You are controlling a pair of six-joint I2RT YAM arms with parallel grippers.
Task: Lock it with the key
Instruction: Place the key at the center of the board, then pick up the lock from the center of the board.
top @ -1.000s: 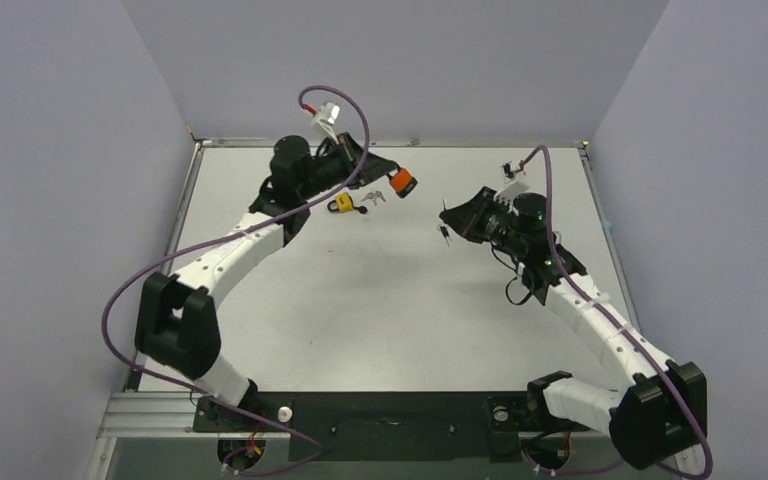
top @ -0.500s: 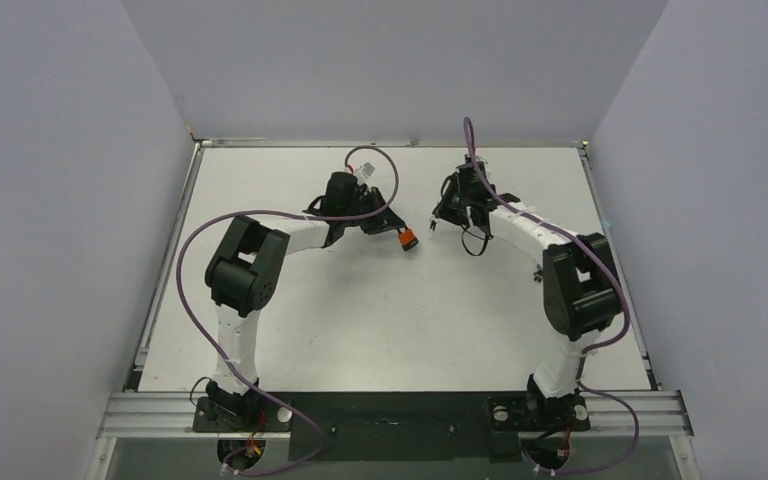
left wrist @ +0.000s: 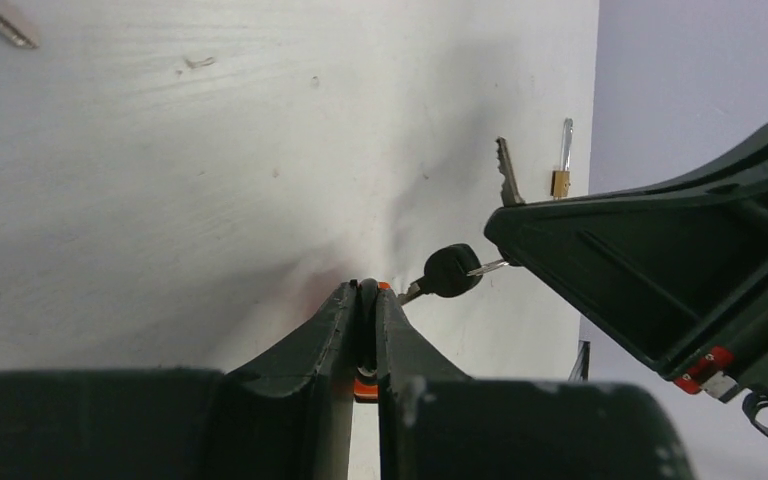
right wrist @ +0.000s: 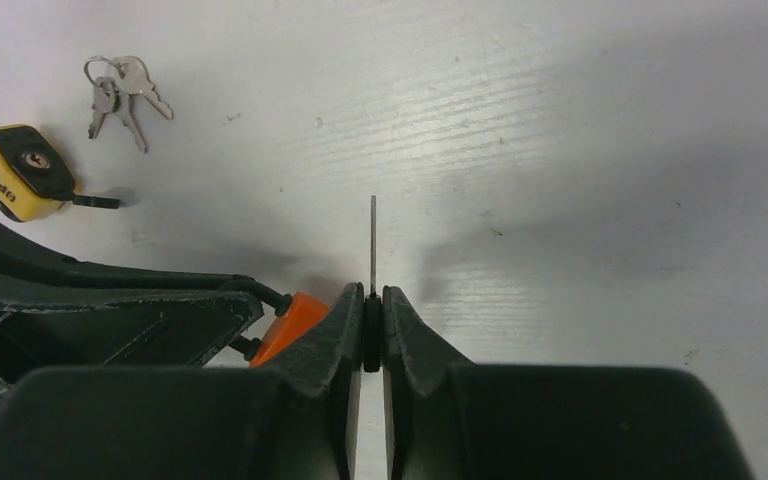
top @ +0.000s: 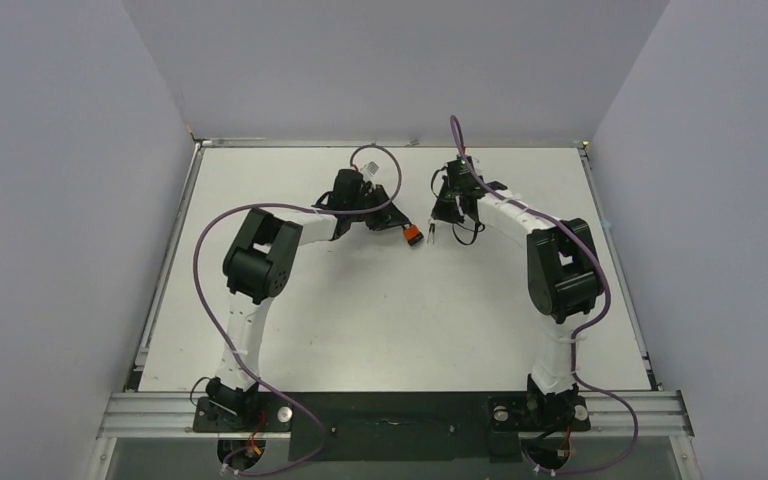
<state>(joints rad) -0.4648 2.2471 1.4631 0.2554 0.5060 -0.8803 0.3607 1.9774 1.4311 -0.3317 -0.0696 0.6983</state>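
Note:
My left gripper (top: pixel 398 226) (left wrist: pixel 367 290) is shut on the black shackle of an orange padlock (top: pixel 412 235) (right wrist: pixel 290 318), held just above the table. My right gripper (top: pixel 434 218) (right wrist: pixel 371 295) is shut on the black head of a key (right wrist: pixel 372 240), whose thin blade sticks out past the fingertips. In the left wrist view this blade (left wrist: pixel 505 170) stands up from the right gripper's tip. A second black-headed key (left wrist: pixel 450 270) hangs under that gripper, its tip close to the padlock. The two grippers face each other, a few centimetres apart.
A yellow padlock (right wrist: pixel 25 172) with an empty keyhole lies on the table beyond the left gripper, beside a ring of loose silver keys (right wrist: pixel 120 90). The white table (top: pixel 380 320) is walled on three sides.
Both arms have swung inward and folded. The left gripper carried the orange padlock toward the table's middle, and the right gripper brought the key close to it. The last half second shows only small closing movement.

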